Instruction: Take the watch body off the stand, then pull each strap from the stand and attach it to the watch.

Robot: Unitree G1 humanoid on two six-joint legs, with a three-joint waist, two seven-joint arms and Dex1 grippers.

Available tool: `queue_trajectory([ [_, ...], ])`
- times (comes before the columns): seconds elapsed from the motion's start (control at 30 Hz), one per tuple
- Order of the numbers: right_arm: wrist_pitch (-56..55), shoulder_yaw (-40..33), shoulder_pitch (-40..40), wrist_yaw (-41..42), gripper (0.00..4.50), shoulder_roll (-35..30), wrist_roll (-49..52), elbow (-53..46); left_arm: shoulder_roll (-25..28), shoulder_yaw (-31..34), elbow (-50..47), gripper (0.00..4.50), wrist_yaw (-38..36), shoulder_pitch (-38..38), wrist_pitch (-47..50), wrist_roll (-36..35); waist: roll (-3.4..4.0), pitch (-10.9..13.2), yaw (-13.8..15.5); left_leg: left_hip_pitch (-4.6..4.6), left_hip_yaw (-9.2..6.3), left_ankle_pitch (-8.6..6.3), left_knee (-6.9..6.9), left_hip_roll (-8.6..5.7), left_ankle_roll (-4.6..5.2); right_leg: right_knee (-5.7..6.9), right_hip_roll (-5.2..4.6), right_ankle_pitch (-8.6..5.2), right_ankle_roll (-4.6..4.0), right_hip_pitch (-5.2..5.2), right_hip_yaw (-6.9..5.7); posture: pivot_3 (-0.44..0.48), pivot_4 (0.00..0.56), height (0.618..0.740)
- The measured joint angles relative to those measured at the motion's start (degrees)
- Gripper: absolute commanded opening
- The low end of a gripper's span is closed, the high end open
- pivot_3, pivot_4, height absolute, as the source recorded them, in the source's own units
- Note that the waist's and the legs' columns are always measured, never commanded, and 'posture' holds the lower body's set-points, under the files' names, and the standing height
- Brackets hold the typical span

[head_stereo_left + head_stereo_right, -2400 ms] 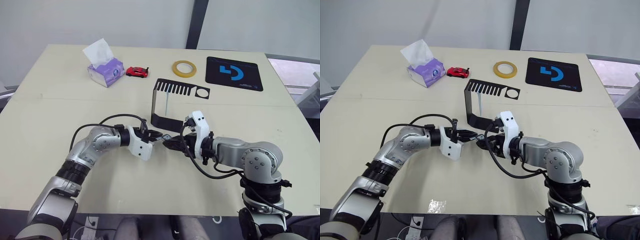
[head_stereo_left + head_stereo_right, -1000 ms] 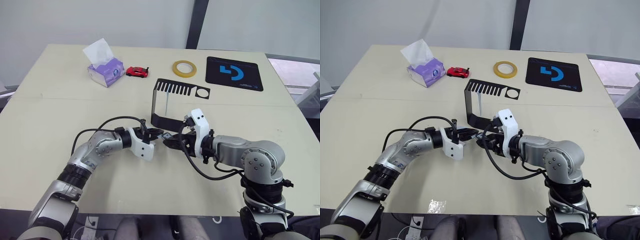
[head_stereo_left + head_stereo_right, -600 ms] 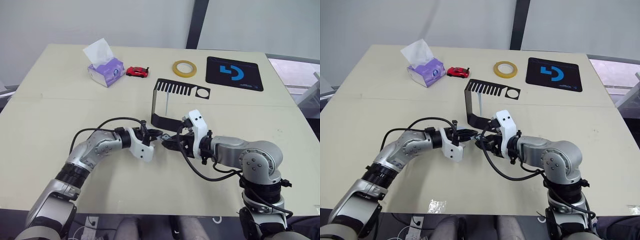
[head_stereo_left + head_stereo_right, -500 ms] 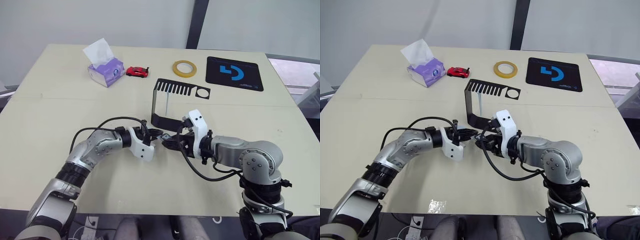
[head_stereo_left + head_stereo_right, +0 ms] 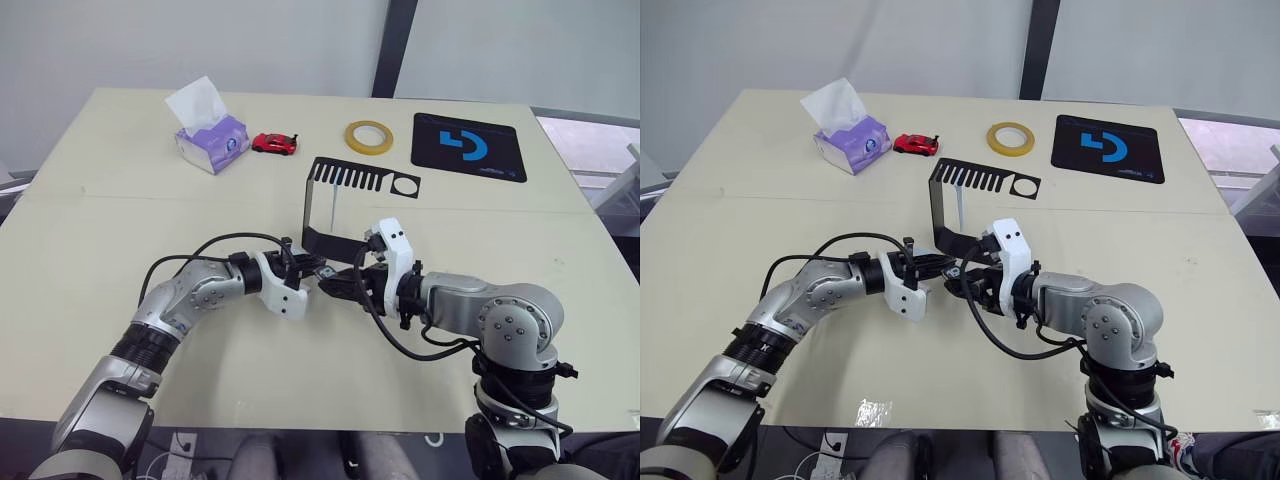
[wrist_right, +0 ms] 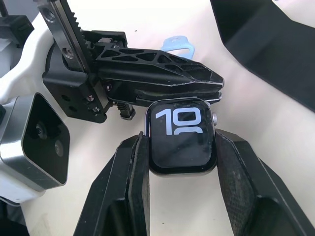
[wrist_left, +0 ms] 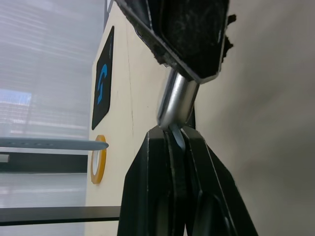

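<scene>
- Watch body (image 6: 181, 135) sits pinched in my right gripper (image 6: 181, 147), just in front of the stand (image 5: 345, 205).
- Left gripper (image 5: 940, 266) clamps a strap (image 6: 178, 43), mostly hidden behind its fingers, pressing against the watch's edge.

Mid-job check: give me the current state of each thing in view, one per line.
watch body: off the stand, screen lit
right gripper: shut on watch body
left gripper: shut on strap
strap: held against watch body's edge
stand: upright on table, one strap still hanging
</scene>
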Motion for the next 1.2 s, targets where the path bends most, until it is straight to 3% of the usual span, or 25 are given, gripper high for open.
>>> queue_trajectory([
  [1.2,-0.7,1.4,-0.1,1.7,1.53,-0.5,-1.1,-0.5,0.8,0.1,0.1,0.00,-1.5,0.3,-1.1,-2.6,0.00,0.0,0.0,-0.01,0.00,0.00,0.00,0.00,0.00,0.00,0.01,0.00,0.00,-0.02,0.00,0.000,0.150,0.738],
])
